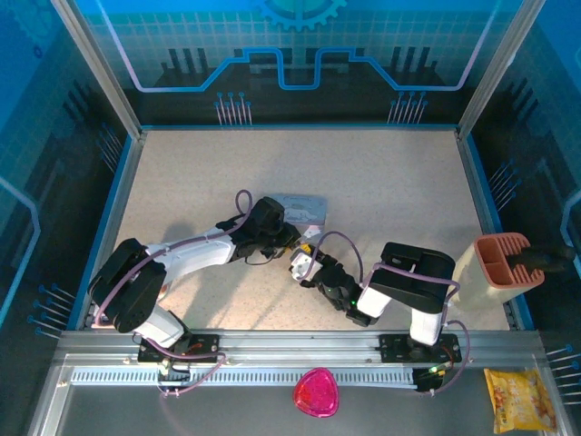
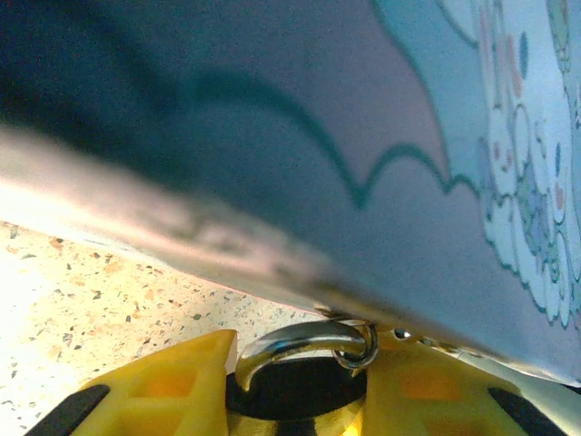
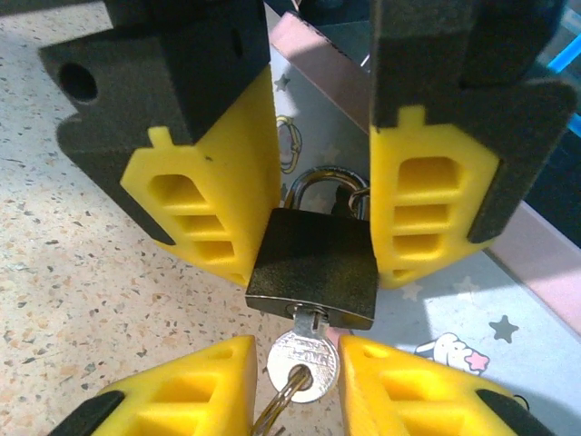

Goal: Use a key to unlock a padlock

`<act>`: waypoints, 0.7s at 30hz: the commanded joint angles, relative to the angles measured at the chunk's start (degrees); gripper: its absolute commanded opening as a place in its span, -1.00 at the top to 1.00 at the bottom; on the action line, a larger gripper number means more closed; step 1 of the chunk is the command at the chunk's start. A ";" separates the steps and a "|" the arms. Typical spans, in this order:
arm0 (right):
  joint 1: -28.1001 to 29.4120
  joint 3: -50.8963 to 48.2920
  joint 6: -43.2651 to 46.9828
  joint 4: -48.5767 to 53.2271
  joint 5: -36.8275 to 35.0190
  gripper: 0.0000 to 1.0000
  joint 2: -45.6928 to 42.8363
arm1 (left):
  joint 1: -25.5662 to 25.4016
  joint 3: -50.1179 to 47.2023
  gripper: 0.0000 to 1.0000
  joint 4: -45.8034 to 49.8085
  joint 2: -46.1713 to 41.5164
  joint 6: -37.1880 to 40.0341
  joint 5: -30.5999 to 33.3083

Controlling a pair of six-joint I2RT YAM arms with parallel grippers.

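The small dark padlock (image 3: 313,263) hangs from a ring on the pastel cartoon tin (image 3: 436,309), its silvery shackle (image 2: 309,345) hooked through that ring. My left gripper (image 2: 300,386) is shut on the padlock body, its yellow fingers (image 3: 241,182) pressing both sides. The key (image 3: 304,359) sits in the keyhole, head towards me, with a key ring through it. My right gripper (image 3: 295,354) brackets the key head: the right finger touches it and a sliver of floor shows at the left one. From above, both grippers meet by the tin (image 1: 301,207) near the padlock (image 1: 304,254).
Speckled table (image 1: 381,182) with blue walls all round. A peach-coloured holder (image 1: 502,259) stands at the right edge. A pink object (image 1: 315,392) and a yellow snack bag (image 1: 519,398) lie on the front ledge beyond the rail.
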State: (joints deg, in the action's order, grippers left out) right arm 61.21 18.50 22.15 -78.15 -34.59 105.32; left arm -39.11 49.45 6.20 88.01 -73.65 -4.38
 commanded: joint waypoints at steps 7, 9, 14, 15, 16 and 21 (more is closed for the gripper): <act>0.98 1.01 0.63 -3.41 -2.06 0.49 0.72 | -0.08 3.02 0.87 -0.05 -1.73 -1.49 -2.29; 1.02 1.13 0.48 -3.43 -2.06 0.51 0.49 | -0.13 3.10 0.87 -0.06 -1.54 -1.61 -2.36; 0.95 1.13 -0.99 -3.36 -2.75 0.55 0.04 | -0.35 3.27 0.87 -0.26 -1.18 -1.71 -2.36; 0.76 0.94 -2.46 -3.42 -2.51 0.56 -0.39 | -0.33 3.35 0.87 -0.29 -1.14 -1.68 -2.39; 0.43 0.50 -4.23 -3.39 -1.28 0.56 -1.05 | -0.35 3.41 0.87 -0.28 -1.09 -1.73 -2.40; 0.22 0.58 -9.10 -1.40 0.93 0.57 -3.09 | -0.35 3.88 0.87 -0.18 -0.74 -1.65 -2.49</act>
State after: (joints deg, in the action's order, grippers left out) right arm 61.17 18.52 17.23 -77.60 -35.44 104.20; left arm -39.16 50.76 7.16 88.01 -73.65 -4.36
